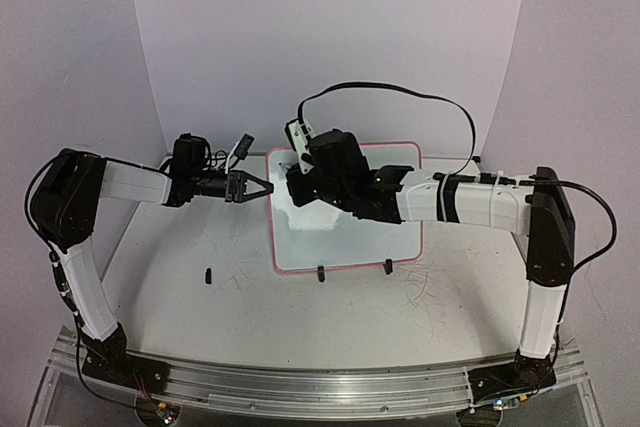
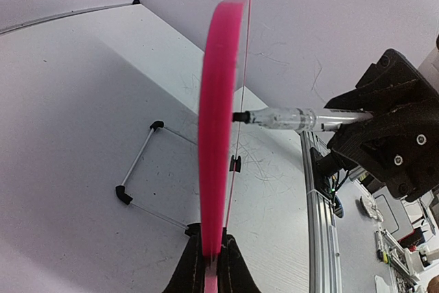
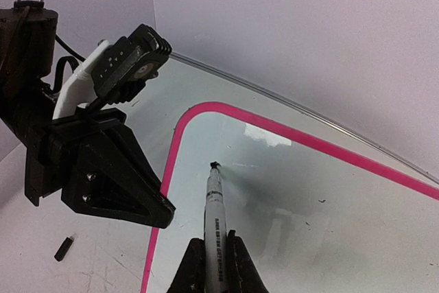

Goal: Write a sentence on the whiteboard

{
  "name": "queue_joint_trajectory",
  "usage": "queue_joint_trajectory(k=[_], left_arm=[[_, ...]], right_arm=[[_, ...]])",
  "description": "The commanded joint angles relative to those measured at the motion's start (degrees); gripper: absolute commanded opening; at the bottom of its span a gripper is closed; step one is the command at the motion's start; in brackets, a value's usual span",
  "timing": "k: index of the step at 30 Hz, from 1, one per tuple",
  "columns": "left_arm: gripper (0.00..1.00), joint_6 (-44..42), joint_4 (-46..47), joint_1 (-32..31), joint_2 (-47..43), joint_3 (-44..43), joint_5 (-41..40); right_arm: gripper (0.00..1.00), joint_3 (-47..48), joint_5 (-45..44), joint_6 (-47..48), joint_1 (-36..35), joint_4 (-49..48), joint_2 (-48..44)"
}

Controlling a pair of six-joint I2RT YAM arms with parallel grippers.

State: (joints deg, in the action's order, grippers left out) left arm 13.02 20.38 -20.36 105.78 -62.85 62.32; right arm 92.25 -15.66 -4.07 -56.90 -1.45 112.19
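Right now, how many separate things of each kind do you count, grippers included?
Whiteboard: 1
Marker: 1
Wire stand: 1
Small black loose piece: 1
Grippers: 2 (left gripper, right gripper)
Total: 6

Covered across its upper middle in the top view by the right gripper [image 1: 298, 185] and wrist: whiteboard [image 1: 310, 242], face beneath out of sight. Shown only edge-on to the left wrist camera (writing side unreadable), lower end lost between the left gripper [image 2: 211, 265] fingers. Cut off right and bottom in the right wrist view; likewise the marker [image 3: 215, 204] rear. Too small to name: black bit [image 1: 208, 275] on the table [image 1: 450, 297].
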Motion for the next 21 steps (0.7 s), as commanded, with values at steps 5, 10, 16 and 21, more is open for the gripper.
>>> queue_joint_trajectory(k=[5,10,16,21], left_arm=[[0.0,-1.5,1.2,-0.5,-3.1,0.1,0.7],[0.0,-1.5,1.2,-0.5,-3.2,0.2,0.7],[0.0,-1.5,1.2,-0.5,-3.2,0.1,0.7],[0.0,-1.5,1.2,-0.5,-3.2,0.1,0.8]], right_arm=[[0.0,-0.8,-0.6,-1.5,0.0,1.2,-0.6],[0.0,-1.9,-0.5,-2.0,-0.3,1.2,-0.9],[0.0,-3.9,-0.4,-2.9,-0.7,1.2,-1.5],[0.0,-5.4,-0.3,-3.8,-1.3,1.2,-2.3]])
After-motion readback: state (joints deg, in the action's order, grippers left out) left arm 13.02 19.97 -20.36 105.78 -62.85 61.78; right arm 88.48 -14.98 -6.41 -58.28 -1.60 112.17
